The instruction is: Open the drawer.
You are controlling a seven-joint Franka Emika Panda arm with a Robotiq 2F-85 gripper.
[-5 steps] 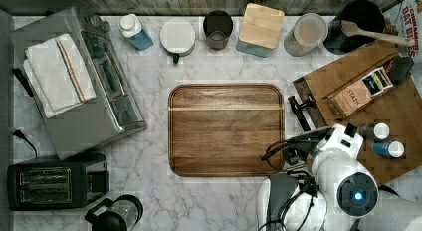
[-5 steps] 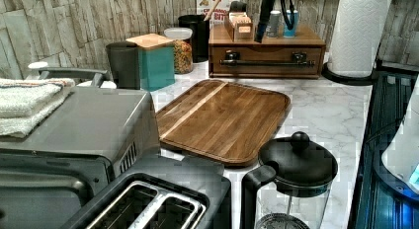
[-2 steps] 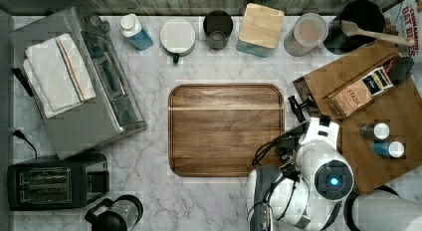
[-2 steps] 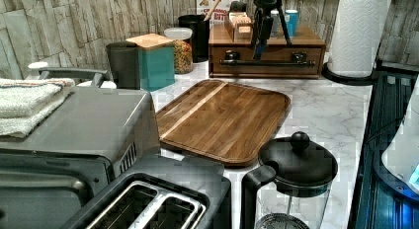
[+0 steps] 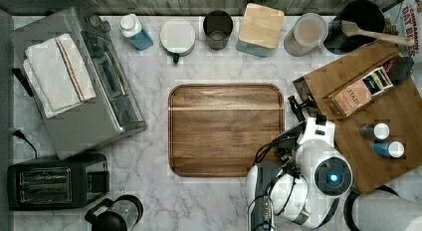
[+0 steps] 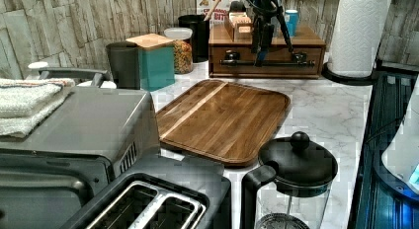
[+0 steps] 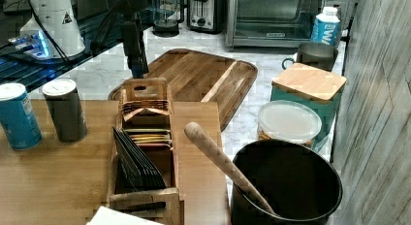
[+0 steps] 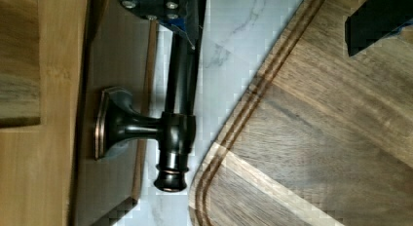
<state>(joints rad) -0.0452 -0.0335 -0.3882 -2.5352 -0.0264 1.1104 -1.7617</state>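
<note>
- Risk: the pincer [image 6: 262, 39] stands spread apart above the bar handle [image 6: 267, 63], one finger [image 8: 163, 7] over the bar, the other out over the cutting board [image 8: 311, 128]; if it pulls before clamping, the bar may slip free
- Risk: a skewed pull could drag the whole bamboo unit across the marble bench [image 5: 199, 66] rather than slide the drawer [image 6: 237, 54]
- The drawer looks fully closed: a light-brown front under the tea-bag caddy [image 7: 145, 133], dark bar on flared posts, facing the board

Drawer [image 6: 267, 54] shut; light-brown front panel, long dark bar handle [image 6: 269, 63]; sits at countertop's far end, left view.
</note>
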